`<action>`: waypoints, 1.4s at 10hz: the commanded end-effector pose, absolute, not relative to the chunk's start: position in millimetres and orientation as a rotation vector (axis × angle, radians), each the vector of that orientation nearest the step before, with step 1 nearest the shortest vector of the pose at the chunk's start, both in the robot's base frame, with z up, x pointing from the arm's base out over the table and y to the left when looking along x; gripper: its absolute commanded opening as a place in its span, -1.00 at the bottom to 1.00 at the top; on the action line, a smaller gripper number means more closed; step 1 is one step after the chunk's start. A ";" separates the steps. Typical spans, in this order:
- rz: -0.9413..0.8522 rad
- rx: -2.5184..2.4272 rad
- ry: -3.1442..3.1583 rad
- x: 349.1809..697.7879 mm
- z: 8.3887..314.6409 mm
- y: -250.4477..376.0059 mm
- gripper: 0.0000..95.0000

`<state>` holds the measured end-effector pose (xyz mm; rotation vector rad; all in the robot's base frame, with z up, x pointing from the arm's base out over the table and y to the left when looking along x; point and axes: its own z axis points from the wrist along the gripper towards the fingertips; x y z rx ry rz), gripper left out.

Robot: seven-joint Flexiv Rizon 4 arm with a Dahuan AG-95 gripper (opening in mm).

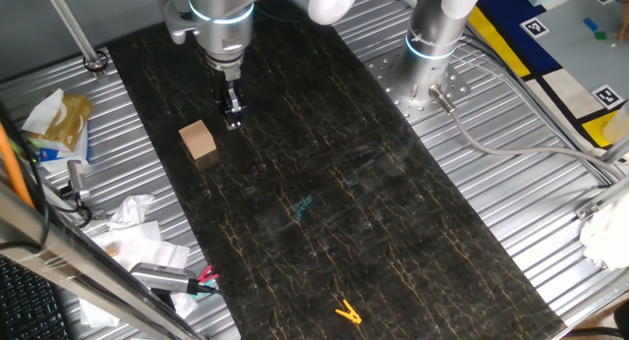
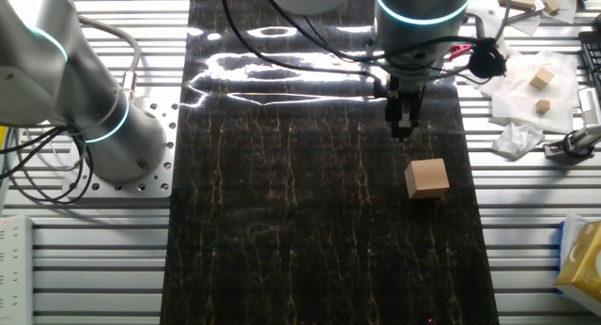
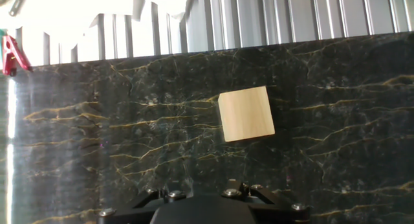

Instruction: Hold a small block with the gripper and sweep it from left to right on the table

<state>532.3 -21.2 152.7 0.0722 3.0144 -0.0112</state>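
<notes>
The small block (image 1: pixel 198 140) is a tan wooden cube resting on the black veined table (image 1: pixel 324 212), near its left edge in one fixed view. My gripper (image 1: pixel 233 116) hangs well above the table, a short way right of and behind the block, not touching it. Its fingers stand close together with nothing between them. From the other side, the gripper (image 2: pixel 402 123) is above the small block (image 2: pixel 427 177) in the picture, with a gap between them. The hand view has the small block (image 3: pixel 246 114) lying free ahead on the table (image 3: pixel 336 153); the hand's black fingers show at the bottom edge, a gap between their tips.
A yellow clip (image 1: pixel 346 311) lies near the table's front end. A second arm's base (image 1: pixel 432 45) stands on the ribbed metal sheet (image 1: pixel 511 222) to the right. Crumpled paper (image 1: pixel 138 227) and tools clutter the left sheet. Spare blocks on paper (image 2: pixel 540 81) sit beyond the table edge.
</notes>
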 end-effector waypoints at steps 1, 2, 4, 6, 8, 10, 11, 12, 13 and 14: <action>-0.011 0.070 3.015 534.6 152.5 -22.5 -0.20; -0.012 0.068 3.015 536.7 151.5 -23.6 -0.20; -0.016 0.063 3.015 541.5 149.0 -26.4 -0.20; -0.016 0.054 3.015 546.2 148.2 -28.9 -0.20; -0.020 0.047 3.017 550.5 148.1 -30.7 -0.20; -0.026 0.039 3.019 554.9 146.0 -33.1 -0.20; -0.030 0.031 3.019 557.4 144.7 -35.1 -0.20; -0.033 0.026 3.020 559.1 143.3 -36.9 -0.20; -0.033 0.019 3.020 560.9 142.1 -38.9 -0.20; -0.035 0.015 3.020 562.2 141.2 -40.2 -0.20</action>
